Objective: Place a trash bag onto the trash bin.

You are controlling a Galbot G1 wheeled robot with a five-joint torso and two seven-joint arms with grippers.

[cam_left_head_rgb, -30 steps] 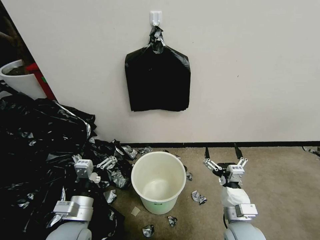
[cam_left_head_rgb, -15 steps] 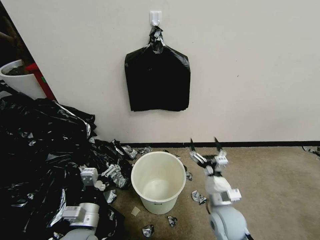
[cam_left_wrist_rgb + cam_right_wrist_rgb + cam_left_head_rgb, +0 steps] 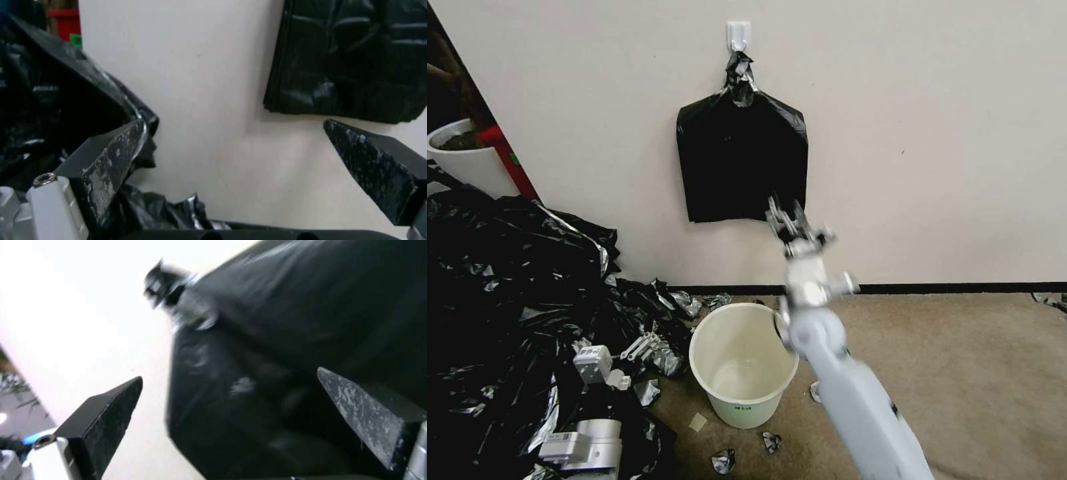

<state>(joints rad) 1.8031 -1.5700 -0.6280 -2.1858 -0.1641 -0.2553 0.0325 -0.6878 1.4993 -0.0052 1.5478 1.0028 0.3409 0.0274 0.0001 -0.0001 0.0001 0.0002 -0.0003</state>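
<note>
the right pincer (image 3: 784, 217) is raised in front of the wall, fingers spread wide and empty, at the lower right corner of the flat bundle of black bags (image 3: 742, 163) hanging from a white hook (image 3: 738, 33). below that bundle the trash bin (image 3: 744, 363) stands upright on the carpet, empty, the right arm crossing just beside its rim. left of the bin, the left pincer (image 3: 644, 343) hangs low and wide open over the heap of black plastic sheeting (image 3: 500, 287). small crumpled scraps (image 3: 724, 460) lie around the bin's base.
</note>
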